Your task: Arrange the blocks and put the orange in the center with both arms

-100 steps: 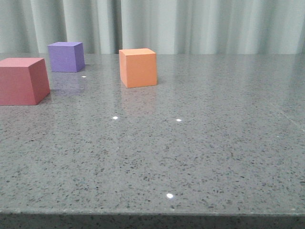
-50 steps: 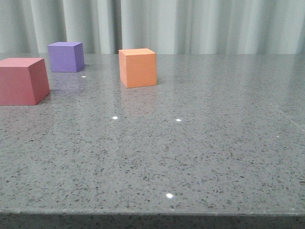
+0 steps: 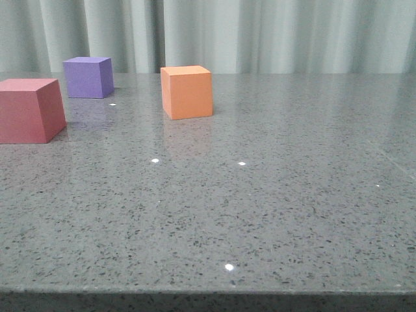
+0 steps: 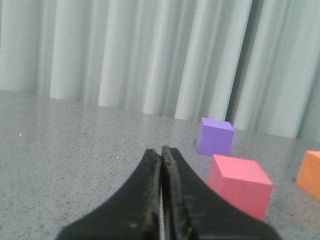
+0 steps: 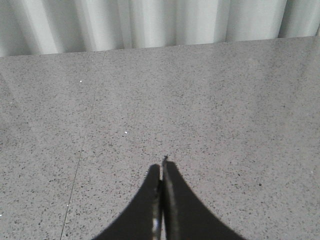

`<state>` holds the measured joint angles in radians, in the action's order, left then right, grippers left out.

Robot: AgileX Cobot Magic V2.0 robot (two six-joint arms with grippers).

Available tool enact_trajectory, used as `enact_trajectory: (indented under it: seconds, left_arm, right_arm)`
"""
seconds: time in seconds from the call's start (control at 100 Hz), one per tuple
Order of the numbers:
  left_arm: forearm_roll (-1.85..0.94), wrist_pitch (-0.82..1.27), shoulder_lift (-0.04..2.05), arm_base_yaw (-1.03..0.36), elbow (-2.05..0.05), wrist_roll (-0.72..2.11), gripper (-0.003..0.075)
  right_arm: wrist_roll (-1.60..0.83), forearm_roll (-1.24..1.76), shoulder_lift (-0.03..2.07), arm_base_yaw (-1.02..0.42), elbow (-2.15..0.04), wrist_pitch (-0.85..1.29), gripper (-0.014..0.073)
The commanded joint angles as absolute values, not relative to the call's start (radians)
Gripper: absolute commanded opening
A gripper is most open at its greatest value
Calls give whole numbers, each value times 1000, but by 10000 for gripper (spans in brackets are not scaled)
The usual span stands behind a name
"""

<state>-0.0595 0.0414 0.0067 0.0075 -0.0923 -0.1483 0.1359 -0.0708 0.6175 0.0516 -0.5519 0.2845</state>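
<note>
In the front view the orange cube (image 3: 187,91) stands on the grey stone table (image 3: 260,208), left of the middle and far back. The purple cube (image 3: 88,77) stands further back to its left. The pinkish-red cube (image 3: 29,110) stands at the left edge, nearer to me. Neither gripper shows in the front view. In the left wrist view my left gripper (image 4: 161,151) is shut and empty; the pinkish-red cube (image 4: 239,184), the purple cube (image 4: 215,137) and a corner of the orange cube (image 4: 311,168) lie beyond it. My right gripper (image 5: 161,167) is shut and empty over bare table.
A pale pleated curtain (image 3: 260,32) hangs behind the table's far edge. The table's front edge (image 3: 208,291) runs along the bottom of the front view. A thin seam line (image 5: 80,160) crosses the tabletop in the right wrist view.
The cubes sit a few pixels further left in the front view than a second ago, a slight shift of the whole picture. Nothing else has changed.
</note>
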Motion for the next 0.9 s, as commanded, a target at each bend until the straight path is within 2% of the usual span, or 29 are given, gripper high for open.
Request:
enact_trajectory:
  seconds: [0.0,0.39,0.5,0.67,0.89]
  left_arm:
    - [-88,65,71,8,-223,-148,-20]
    - [-81,587,611,8,-854,-142,-20]
    - [-77,674,726,8,-990,-137,-20]
    - [-98,704,847,8,-1080,-137,-20]
    - [-102,714,906,8,-1084,-137,-20]
  right_arm:
    - [123,-88,617,56,-577,212,-69]
    - [123,-88,617,56,-577,212,-69]
    - [123,-88,617,56,-577,212,-69]
    - [123,-88,617,56,-577,212,-69]
    - [123,-88,617,56,-577,212,-69]
